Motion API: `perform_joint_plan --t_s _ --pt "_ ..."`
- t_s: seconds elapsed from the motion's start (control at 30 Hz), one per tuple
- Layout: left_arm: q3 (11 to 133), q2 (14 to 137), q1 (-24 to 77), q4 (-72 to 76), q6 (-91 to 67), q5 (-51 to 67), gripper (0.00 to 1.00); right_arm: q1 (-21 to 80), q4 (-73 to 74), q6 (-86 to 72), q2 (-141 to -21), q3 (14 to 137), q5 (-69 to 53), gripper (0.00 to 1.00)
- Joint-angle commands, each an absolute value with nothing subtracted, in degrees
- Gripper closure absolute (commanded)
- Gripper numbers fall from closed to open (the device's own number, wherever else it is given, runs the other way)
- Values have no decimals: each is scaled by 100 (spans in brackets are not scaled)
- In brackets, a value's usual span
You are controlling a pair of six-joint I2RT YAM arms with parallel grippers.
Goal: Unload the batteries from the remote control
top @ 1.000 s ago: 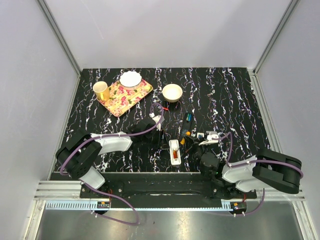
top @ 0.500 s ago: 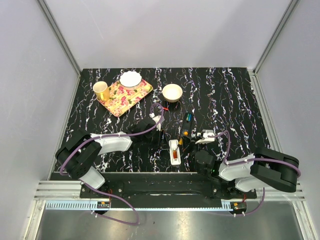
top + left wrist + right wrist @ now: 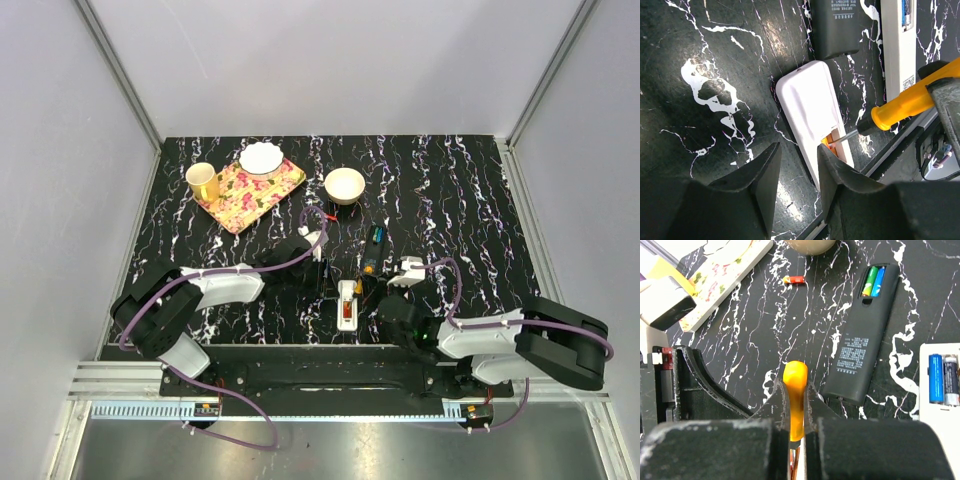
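- Orange plastic first: we see the screwdriver (image 3: 905, 105) with its orange handle pinched tight between the right gripper (image 3: 794, 390) fingers, which are pressed onto it from both sides.
- Its metal shaft runs down to the open battery bay of the white remote (image 3: 810, 112), right where an orange battery (image 3: 827, 143) peeks out. That cell sits in the bay.
- The white remote lies back-up on the black marble table (image 3: 715, 60), near the front edge between the two arms.
- The left gripper (image 3: 798, 152) hangs low over the near end of that remote with its fingers (image 3: 765, 175) partly spread. One is over bare table, and the other overlaps the remote's edge. We can't tell if it actually touches, and nothing sits in the gap.
- Just beyond is a black remote (image 3: 862, 340), cover off, with a green battery (image 3: 870, 280) and a blue battery (image 3: 879, 281) side by side in its bay.
- A second white remote (image 3: 940, 390) lies to the right of the black one, also open. It holds another blue cell (image 3: 935, 371) with a darker one next to it.
- A loose red battery (image 3: 795, 280) lies on the table by itself, near the cream bowl (image 3: 345, 185).
- Far left there's a flowery tray (image 3: 250, 195) carrying a yellow cup (image 3: 203, 181) and a white dish (image 3: 262, 158), well apart from the remotes.
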State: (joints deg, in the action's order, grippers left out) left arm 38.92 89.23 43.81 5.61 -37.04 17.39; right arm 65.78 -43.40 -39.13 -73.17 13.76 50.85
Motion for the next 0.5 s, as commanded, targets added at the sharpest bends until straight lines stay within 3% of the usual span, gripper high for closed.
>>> perform_joint_plan --t_s 0.0,0.47 --pt "3894 8754 4359 668 -3849 1846 61 6627 -3630 -4850 -7067 1407 5036 100" --pt "3402 9167 4930 1221 -4473 1846 67 6627 -4026 -6222 -7594 1028 5677 100"
